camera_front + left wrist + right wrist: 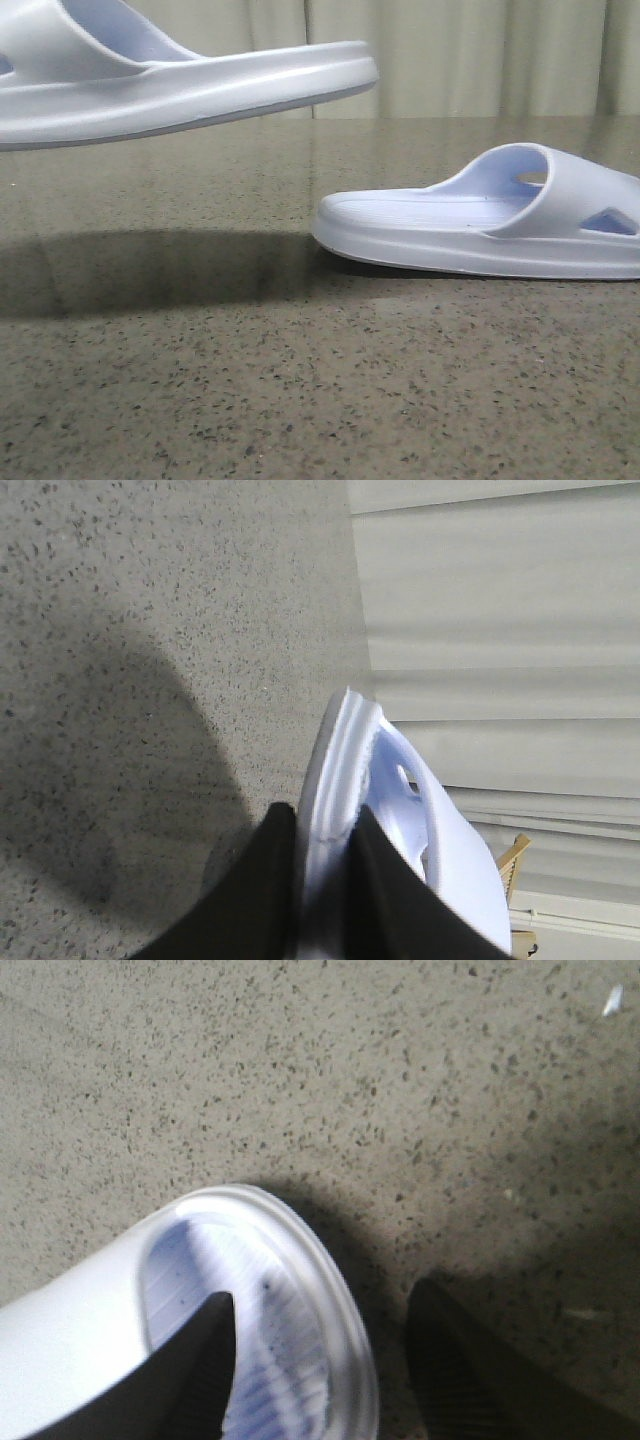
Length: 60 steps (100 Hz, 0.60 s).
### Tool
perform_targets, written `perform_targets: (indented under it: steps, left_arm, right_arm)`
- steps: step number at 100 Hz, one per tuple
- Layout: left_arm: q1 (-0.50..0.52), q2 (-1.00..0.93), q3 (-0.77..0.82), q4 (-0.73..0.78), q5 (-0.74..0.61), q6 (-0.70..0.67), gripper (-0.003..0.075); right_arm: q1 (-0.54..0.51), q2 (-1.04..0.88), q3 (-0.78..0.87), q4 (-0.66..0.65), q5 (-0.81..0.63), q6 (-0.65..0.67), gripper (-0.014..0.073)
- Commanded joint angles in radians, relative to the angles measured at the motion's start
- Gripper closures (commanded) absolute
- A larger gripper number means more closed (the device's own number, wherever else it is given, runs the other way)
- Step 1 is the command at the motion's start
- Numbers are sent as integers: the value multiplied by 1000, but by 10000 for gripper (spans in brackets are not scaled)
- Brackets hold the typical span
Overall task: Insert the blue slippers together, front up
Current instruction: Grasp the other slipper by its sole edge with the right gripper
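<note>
Speckled counter (250, 400) carries one slipper (480, 225) inside the right gripper's (320, 1360) spread jaws, while the left gripper (325, 880), clamped on the raised slipper (190, 85), should level it before nesting.

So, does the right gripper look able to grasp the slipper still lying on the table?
Probably yes. The right gripper is open, one finger over the footbed and the other outside the rim of the resting slipper. The lifted slipper hangs clear to the left.

Left slipper (190, 85): pale blue-white foam slide, lifted clear of worktop, tilted right end up. Right slipper (490, 225): matching, upright on worktop, strap at right end.
</note>
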Motion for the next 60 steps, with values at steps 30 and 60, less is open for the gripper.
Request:
perform_targets:
  steps: [30,60]
  left_arm:
    - [1,1,-26,-43,21,1,704]
    - [1,1,-26,-43,21,1,704]
  right_arm:
    - [-2,77,-29,83,0,-4,263]
    - [-2,78,-29,85,-4,-4,351]
